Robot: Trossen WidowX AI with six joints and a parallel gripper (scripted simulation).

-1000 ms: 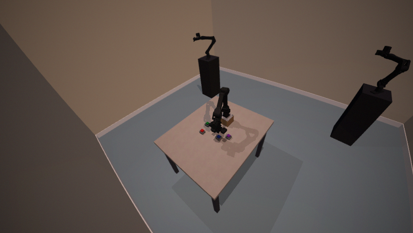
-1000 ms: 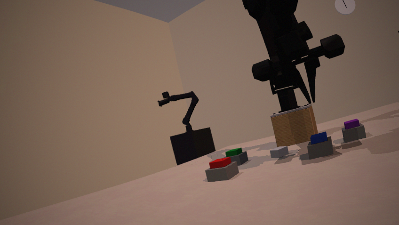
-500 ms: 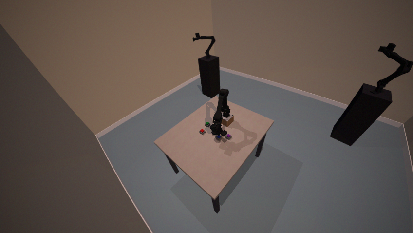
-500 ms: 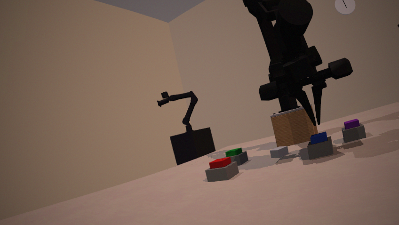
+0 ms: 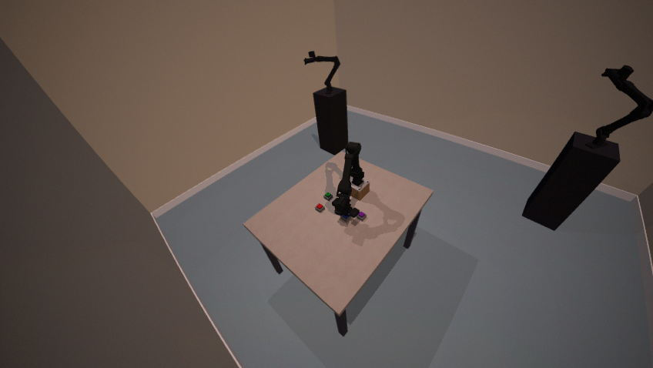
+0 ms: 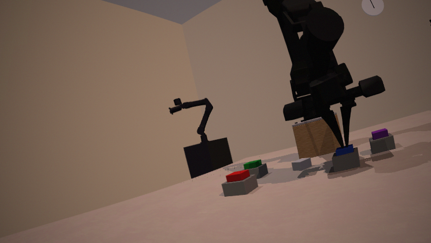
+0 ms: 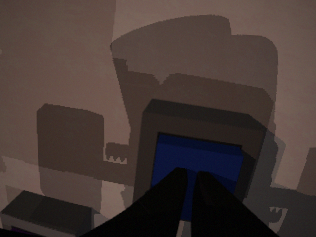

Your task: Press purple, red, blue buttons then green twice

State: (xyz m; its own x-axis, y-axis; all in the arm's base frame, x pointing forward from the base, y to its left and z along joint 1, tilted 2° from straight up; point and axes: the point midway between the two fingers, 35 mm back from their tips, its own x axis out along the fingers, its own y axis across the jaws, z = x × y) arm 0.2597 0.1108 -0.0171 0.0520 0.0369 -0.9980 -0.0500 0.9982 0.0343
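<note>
On the pale wooden table (image 5: 319, 255), the black six-joint arm (image 6: 313, 60) bends steeply down from its wood-grain base block (image 6: 310, 140), and its black parallel-jaw gripper (image 6: 344, 144) points straight down at the blue square push-button (image 6: 344, 150). The gripper's two tapered fingers are drawn together almost to touching, with nothing between them, and their tips meet the top face of the blue cap. In the wrist view the blue cap (image 7: 199, 159) sits framed by its grey housing directly under the fingertips. The blue button's grey box housing (image 6: 346, 161) stands on the table just in front of the wood-grain block.

To the right in the exterior view, the purple push-button on its grey housing (image 6: 379, 133) stands apart from the blue one. To the left, well apart from the gripper, the red push-button on its grey housing (image 6: 238, 175) sits nearest the camera, with the green push-button on its darker grey housing (image 6: 252, 164) just behind it. A small pale grey block (image 6: 301, 164) lies on the table between the green button and the blue one, untouched by the gripper.

Beyond the table, two tall black pedestals (image 5: 329, 121) (image 5: 571, 180) stand on the grey-blue floor (image 5: 525, 283), each carrying a black arm.
</note>
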